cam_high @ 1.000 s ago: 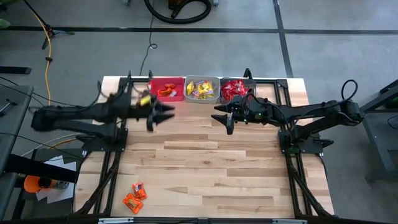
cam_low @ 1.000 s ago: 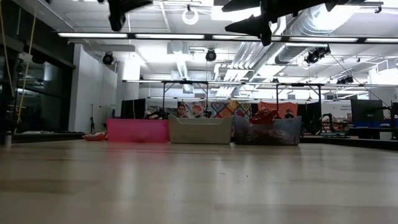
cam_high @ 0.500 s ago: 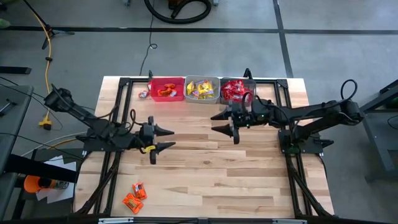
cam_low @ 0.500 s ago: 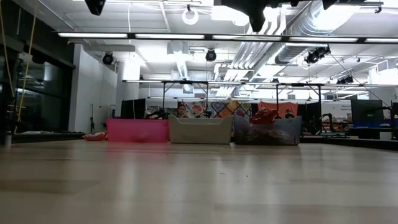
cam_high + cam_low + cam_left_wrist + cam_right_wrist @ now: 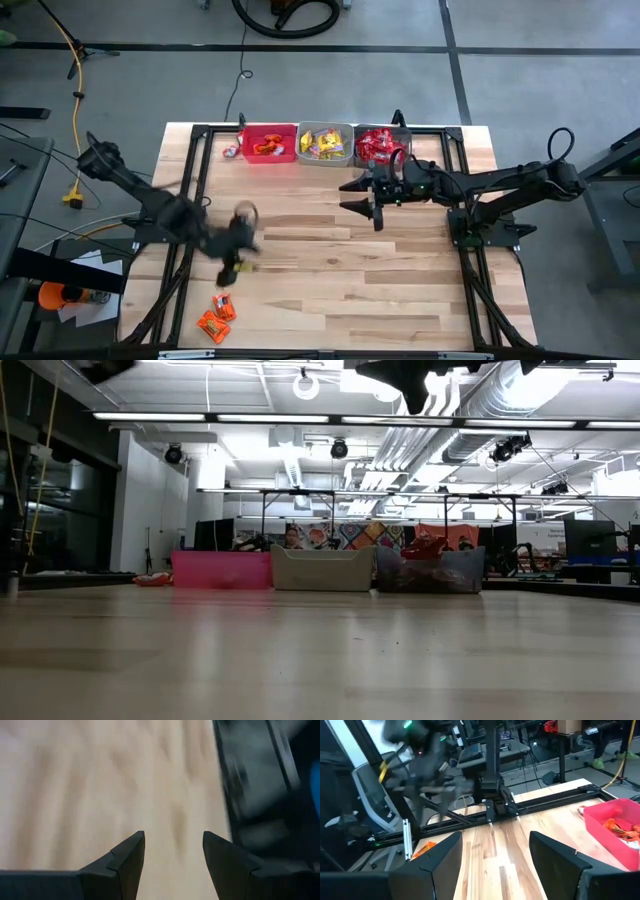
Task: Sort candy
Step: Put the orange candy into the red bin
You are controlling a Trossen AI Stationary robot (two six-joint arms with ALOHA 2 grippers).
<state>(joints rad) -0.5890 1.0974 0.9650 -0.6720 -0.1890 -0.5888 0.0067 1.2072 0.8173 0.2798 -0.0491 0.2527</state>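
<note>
Since half a second ago the left tool (image 5: 240, 258) has swung from the middle left of the high view down toward the lower left, while the right tool (image 5: 357, 194) has stayed put. The left tool is blurred with motion in the overhead picture, but its own wrist view shows its two fingers (image 5: 127, 862) standing wide apart with only bare wood between them, so it carries nothing. It is heading, I judge, for the loose orange candy (image 5: 217, 315) lying in the lower left corner of the table (image 5: 350, 290), well apart from everything else.

The right tool hangs right of centre in the high view, just below the bins, with its jaws wide and empty; its wrist view looks between them across the table at the left arm. It seems to be waiting out of the way so that the left arm has the near side to itself.

Along the upper edge of the table stand three bins side by side: a red bin (image 5: 266, 143) with orange candy, a grey bin (image 5: 326, 143) with yellow candy, and a dark bin (image 5: 380, 143) with red candy. One small piece (image 5: 231, 151) sits just beside the red bin, outside it; what it is I cannot tell.

From table height, both arms show only as dark shapes cut off by the top of the frame, and the loose candy is not visible there.
</note>
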